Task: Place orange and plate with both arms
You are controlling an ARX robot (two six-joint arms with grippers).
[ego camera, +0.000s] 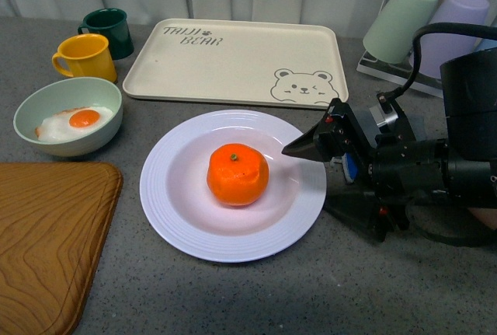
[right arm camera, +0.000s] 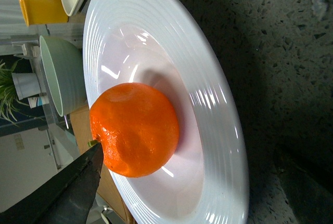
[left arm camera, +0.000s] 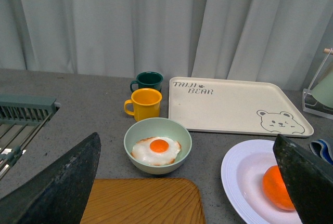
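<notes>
**Orange sits in the plate, both grippers empty**

The orange (ego camera: pixel 238 174) rests in the middle of the white plate (ego camera: pixel 167 211). The plate dips down in the middle, so I think the round fruit cannot roll away. Its little green dot points up.

The right gripper (ego camera: pixel 307 173) is low at the right edge of the plate, turned on its side. One finger reaches over the rim, close to the orange but not touching it. Its jaws are wide and hold nothing. To me, the job looks almost done.

The left gripper (left arm camera: pixel 186 138) shows only in its own wrist view. It hangs on the left, over the wooden board (ego camera: pixel 46 234), well apart from the orange. Its jaws are wide too, and it holds nothing.

The plate sits flat on a gray speckled counter (ego camera: pixel 233 296). The board is at the near left. Just past it is a pale green bowl (ego camera: pixel 31 109) with a fried egg inside. Farther back are a yellow cup (ego camera: pixel 85 57) and a dark green cup (ego camera: pixel 109 30). A cream tray (ego camera: pixel 233 63) with a bear on it lies behind the plate. At the far right, a green cup (ego camera: pixel 400 20) and a purple cup (ego camera: pixel 458 24) sit tipped on a rack. A pale curtain (left arm camera: pixel 156 21) hangs along the back.
</notes>
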